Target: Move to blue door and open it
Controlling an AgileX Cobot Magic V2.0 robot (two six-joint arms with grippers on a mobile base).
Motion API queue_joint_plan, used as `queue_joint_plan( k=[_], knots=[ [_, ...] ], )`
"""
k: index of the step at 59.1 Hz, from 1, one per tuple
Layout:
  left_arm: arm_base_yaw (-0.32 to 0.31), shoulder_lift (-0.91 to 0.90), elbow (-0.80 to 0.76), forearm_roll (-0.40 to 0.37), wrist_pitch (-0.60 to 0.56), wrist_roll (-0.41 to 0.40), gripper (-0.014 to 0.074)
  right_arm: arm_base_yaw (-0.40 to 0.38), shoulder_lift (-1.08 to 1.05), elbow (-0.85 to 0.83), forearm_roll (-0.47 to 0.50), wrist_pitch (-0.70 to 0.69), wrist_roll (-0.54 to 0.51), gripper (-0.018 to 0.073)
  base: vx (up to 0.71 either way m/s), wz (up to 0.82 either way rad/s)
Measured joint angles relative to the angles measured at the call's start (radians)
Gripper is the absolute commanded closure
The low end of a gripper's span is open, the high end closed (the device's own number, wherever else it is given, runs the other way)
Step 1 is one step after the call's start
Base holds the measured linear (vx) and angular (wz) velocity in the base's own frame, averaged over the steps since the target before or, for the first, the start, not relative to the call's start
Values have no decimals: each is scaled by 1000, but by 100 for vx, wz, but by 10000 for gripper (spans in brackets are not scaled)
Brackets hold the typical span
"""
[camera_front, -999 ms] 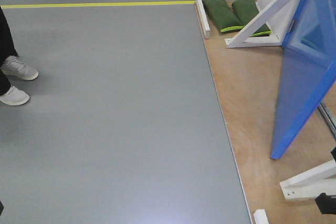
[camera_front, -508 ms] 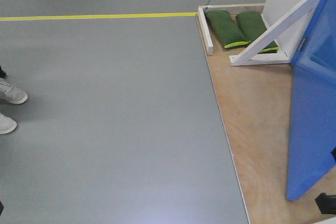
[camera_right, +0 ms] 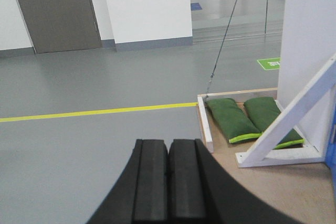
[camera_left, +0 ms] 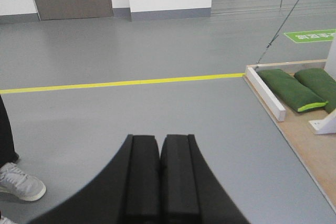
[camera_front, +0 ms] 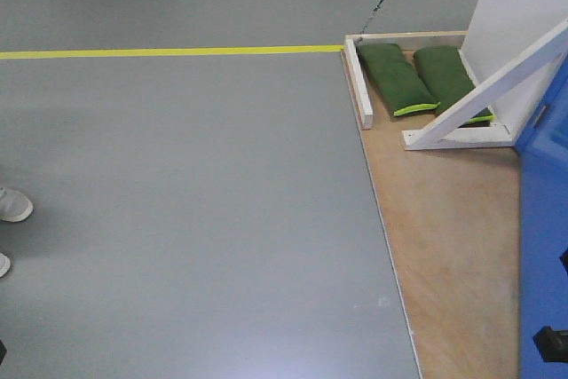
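Note:
The blue door (camera_front: 543,246) shows only as a glossy blue panel at the right edge of the front view, standing on the wooden platform (camera_front: 444,246); its handle is out of view. A thin blue sliver of it shows at the right edge of the right wrist view (camera_right: 332,150). My left gripper (camera_left: 159,145) is shut and empty, over the grey floor. My right gripper (camera_right: 168,148) is shut and empty, near the platform's left edge.
A white slanted brace (camera_front: 484,99) and a white panel (camera_front: 524,6) stand behind the door. Two green sandbags (camera_front: 399,77) lie at the platform's back. A yellow floor line (camera_front: 169,52) runs across. A person's shoes (camera_front: 11,206) are at the left edge.
The view has swung left and forward: the blue door slid toward the right edge, the sandbags and brace moved lower, and the person's shoes slid off to the left.

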Motion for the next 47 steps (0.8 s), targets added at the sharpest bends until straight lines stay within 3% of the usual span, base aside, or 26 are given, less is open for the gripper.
queue_joint_plan(
  k=[47],
  knots=[
    [0, 0, 0, 0, 0, 0, 524, 0, 0, 0, 0, 0, 0, 547, 15, 2]
  ],
)
